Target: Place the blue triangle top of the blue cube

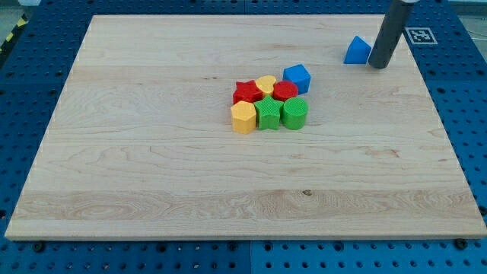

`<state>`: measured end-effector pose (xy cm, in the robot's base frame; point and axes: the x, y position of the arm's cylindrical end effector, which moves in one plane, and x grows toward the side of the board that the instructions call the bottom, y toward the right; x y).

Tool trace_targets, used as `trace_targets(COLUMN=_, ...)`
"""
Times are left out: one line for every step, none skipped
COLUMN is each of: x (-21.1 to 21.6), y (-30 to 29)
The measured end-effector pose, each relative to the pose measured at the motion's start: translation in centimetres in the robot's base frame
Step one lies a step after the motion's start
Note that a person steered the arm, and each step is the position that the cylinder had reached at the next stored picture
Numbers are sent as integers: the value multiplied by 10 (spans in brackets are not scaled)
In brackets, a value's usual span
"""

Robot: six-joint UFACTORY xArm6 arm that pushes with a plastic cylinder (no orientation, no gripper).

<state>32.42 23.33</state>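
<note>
The blue triangle (356,51) lies near the board's top right. My tip (378,65) rests just to its right, touching or nearly touching it. The blue cube (297,78) sits lower and to the left, at the upper right corner of a cluster of blocks in the board's middle. The triangle and the cube are well apart.
The cluster holds a red star (246,93), a yellow heart (265,84), a red block (285,90), a yellow hexagon (243,117), a green star (268,113) and a green cylinder (294,113). The wooden board (152,175) lies on a blue pegboard table.
</note>
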Motion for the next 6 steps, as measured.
trace_targets(x=-15, y=2)
trace_targets(x=-16, y=-29)
trace_targets(x=-16, y=-75)
trace_targets(x=-16, y=-94)
trace_targets(x=-16, y=-95)
trace_targets(x=-16, y=-132)
